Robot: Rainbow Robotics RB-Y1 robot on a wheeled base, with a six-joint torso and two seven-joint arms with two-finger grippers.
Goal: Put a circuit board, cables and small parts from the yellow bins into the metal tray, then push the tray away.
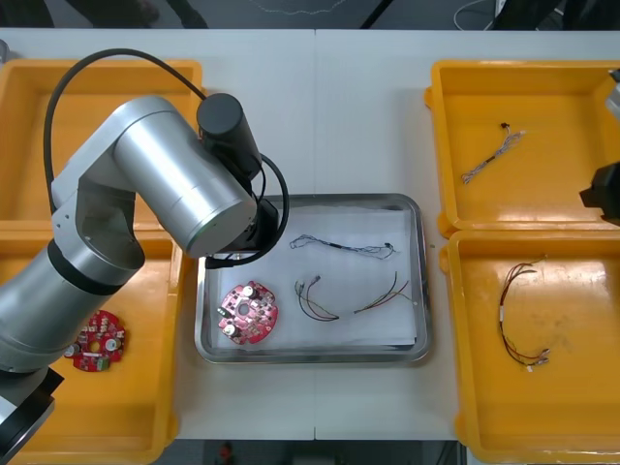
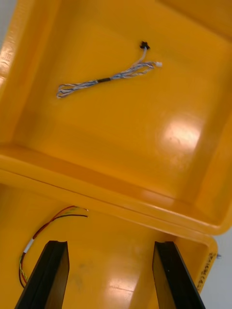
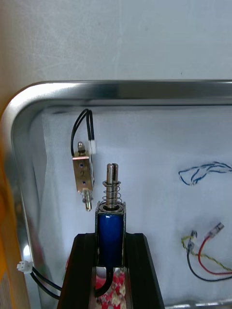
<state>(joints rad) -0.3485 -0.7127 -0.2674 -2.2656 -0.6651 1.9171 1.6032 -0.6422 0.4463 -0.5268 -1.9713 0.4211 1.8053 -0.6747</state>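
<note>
Small metal part (image 3: 110, 224) within left claw (image 3: 110, 238)

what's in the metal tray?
Red circuit board, two cables, one small metal part; left gripper's jaws hold a second part above. Front view: left arm covers tray's far-left corner. Right gripper hangs over right bins.
</note>
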